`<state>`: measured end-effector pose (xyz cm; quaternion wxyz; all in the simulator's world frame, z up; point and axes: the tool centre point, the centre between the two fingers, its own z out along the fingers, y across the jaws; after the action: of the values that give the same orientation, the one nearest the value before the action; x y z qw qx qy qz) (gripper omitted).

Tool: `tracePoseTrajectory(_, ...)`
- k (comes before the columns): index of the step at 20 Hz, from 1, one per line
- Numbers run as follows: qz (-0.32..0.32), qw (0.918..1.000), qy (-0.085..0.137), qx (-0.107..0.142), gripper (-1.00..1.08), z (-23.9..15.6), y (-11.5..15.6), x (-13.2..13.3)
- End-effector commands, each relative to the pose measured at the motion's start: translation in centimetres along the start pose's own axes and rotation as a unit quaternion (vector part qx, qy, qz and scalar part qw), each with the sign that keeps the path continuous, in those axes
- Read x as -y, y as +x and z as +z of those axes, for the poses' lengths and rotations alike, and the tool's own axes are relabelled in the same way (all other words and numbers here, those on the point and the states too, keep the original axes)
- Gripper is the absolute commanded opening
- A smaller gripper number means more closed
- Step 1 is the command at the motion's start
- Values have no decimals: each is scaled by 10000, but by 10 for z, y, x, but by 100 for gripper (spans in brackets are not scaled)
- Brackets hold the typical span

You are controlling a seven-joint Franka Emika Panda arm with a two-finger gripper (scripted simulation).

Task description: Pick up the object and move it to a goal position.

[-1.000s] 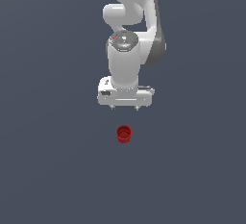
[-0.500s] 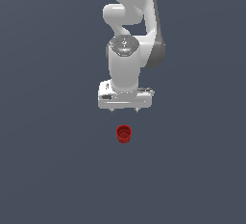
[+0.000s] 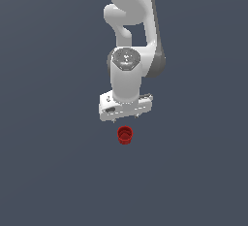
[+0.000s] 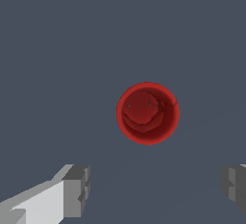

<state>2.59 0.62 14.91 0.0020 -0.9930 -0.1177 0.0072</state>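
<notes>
white arm poised over a small red cup, nothing gripped.

the red cup (image 3: pixel 125 135) sits upright on the dark grey surface (image 3: pixel 53 171), a little below the middle of the exterior frame, hollow top facing up. the end effector (image 3: pixel 125 118) hangs just above it, apart from it, not touching. in the wrist view the cup (image 4: pixel 148 113) shows as a round open mouth near the centre, and the two grey fingertips (image 4: pixel 77 190) stand wide apart at the lower corners of the frame, so the end effector is spread open with nothing between them.
</notes>
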Motion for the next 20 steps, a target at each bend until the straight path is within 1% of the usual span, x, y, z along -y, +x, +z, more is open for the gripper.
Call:
tracePoseTrajectory(1,-358,9994,-13,-6,100,8,6,-2)
tracePoseTrajectory(5,-924,9957,-29,-20,100,22,14,-4)
tracePoseTrajectory(11,-1578,9874,-39,-40,100,38,24,-7)
tracePoseTrajectory(16,-1919,9814,-42,-54,100,47,29,-9)
tracePoseTrajectory(20,-2061,9785,-42,-60,100,50,31,-9)
